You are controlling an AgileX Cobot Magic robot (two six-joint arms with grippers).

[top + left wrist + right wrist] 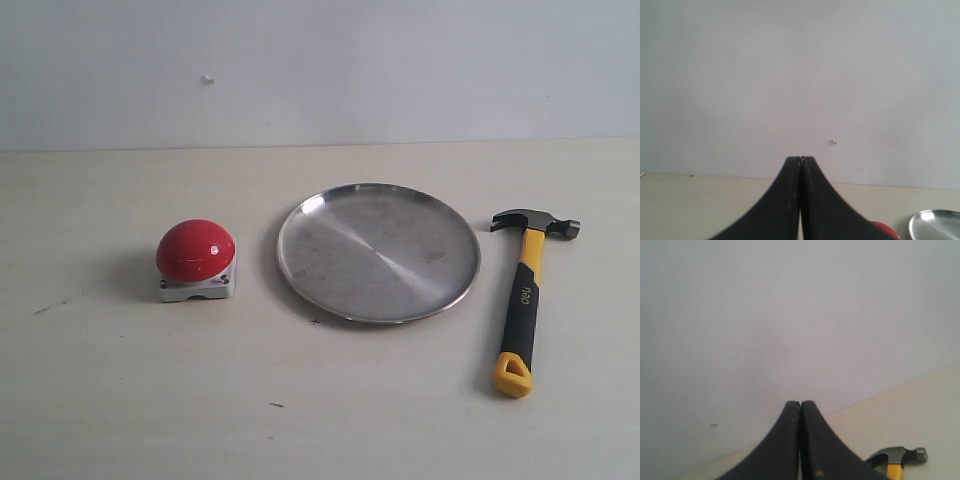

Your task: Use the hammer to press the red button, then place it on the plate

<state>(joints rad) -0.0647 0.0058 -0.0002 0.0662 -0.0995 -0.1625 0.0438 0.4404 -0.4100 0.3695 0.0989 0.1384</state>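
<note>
The left gripper's (pixel 800 159) two black fingers (pixel 789 192) are pressed together along their whole length, with only a thin seam between them and nothing caught in it. The right gripper's (pixel 800 403) fingers (pixel 786 432) are closed on each other in the same way, also holding nothing. Both pairs point toward the pale wall (pixel 300 60) that rises behind the far edge of the tabletop (pixel 300 410).

The hammer (pixel 525 300) lies flat on the light wooden tabletop toward its right edge, untouched by either gripper. Its dark metal head is toward the far edge, with the claw turned toward the plate (pixel 378 252) and the striking face toward the right edge. The yellow-and-black handle runs back toward the near edge, leaning slightly to the left, and ends in a yellow loop. The claw tip comes close to the plate's rim, but a narrow strip of bare table separates them.

The round silver plate sits near the middle of the tabletop, its brushed surface bare. The red button (pixel 196 250), a glossy dome on a small square grey-white base, stands left of the plate, near it but apart from it.

In the right wrist view the hammer's head and the top of its handle show just beside the closed fingers. In the left wrist view a sliver of the red dome and part of the plate's rim show beside the fingers.

A small white speck (pixel 208 79) marks the wall above the button.
</note>
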